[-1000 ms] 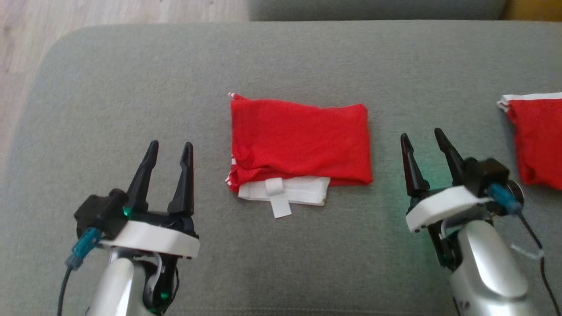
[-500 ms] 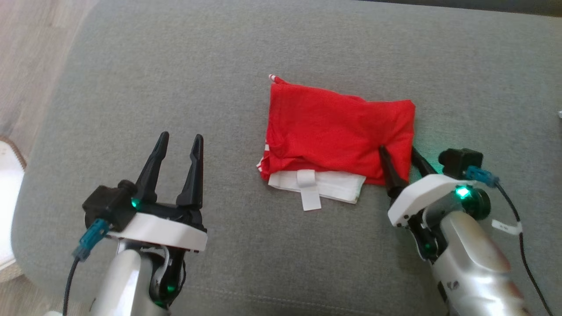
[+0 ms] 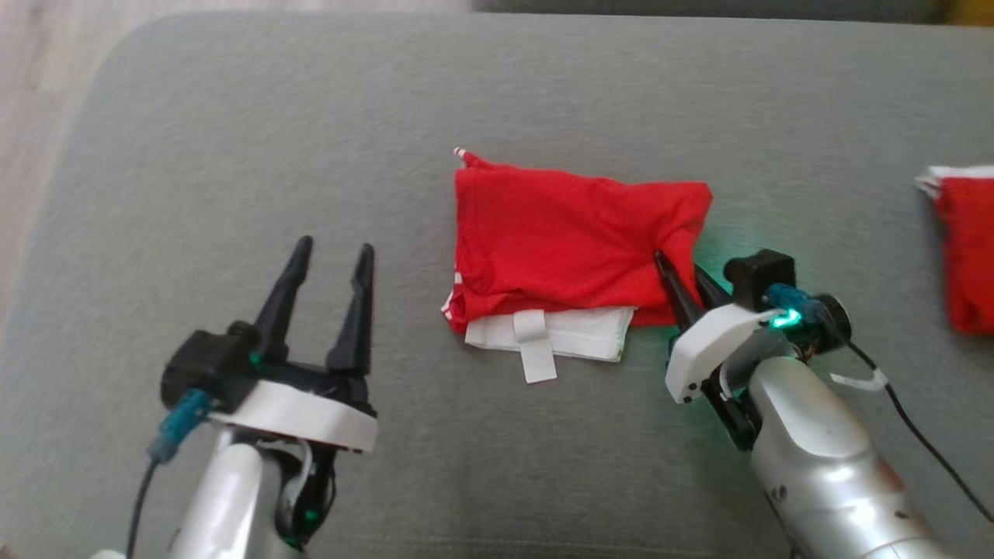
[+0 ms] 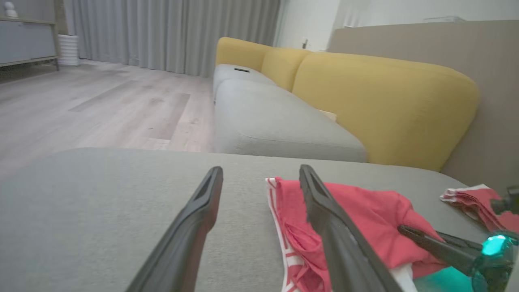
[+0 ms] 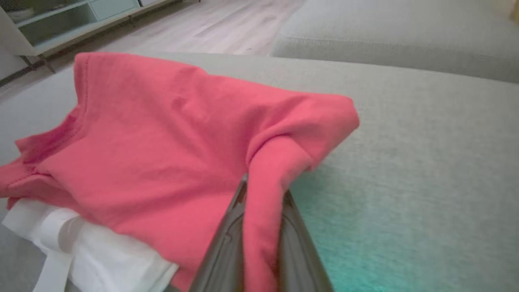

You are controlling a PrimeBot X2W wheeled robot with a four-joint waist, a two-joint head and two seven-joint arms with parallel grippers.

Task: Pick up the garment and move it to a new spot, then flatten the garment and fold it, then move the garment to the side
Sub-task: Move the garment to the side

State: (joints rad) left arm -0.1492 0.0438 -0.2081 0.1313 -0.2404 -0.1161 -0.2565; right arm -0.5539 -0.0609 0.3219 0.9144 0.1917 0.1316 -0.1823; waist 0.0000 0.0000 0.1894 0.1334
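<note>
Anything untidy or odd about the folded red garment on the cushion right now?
The red garment is folded, but a white layer and tab stick out past its near edge, and its corner is bunched up between the closed fingers of the right gripper. Nothing looks torn or spilled.

Red garment [image 3: 567,233], second red cloth [image 3: 969,248] on grey cushion [image 3: 233,155]
</note>
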